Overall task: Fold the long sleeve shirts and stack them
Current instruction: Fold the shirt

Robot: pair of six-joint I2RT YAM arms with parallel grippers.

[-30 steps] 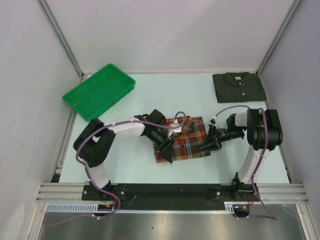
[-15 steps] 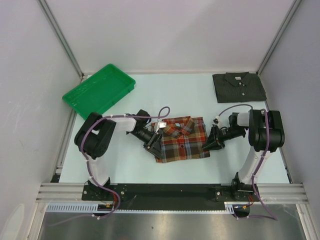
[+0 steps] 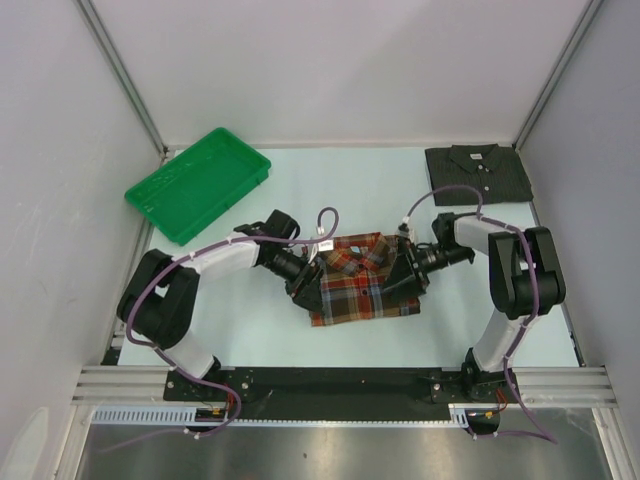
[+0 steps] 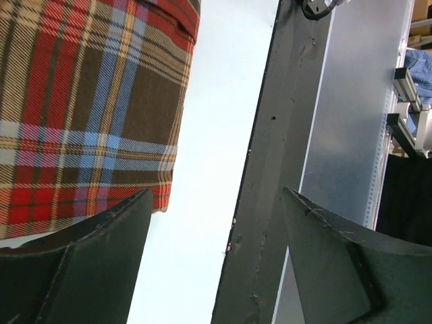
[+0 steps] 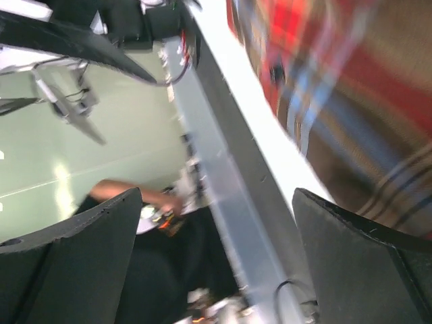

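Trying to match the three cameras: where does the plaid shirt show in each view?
Top external: plaid shirt at the centre of the table.
Left wrist: plaid shirt fills the upper left.
Right wrist: plaid shirt, blurred, at the upper right.
Shared landmark: the pale table strip bordering the shirt's near hem.
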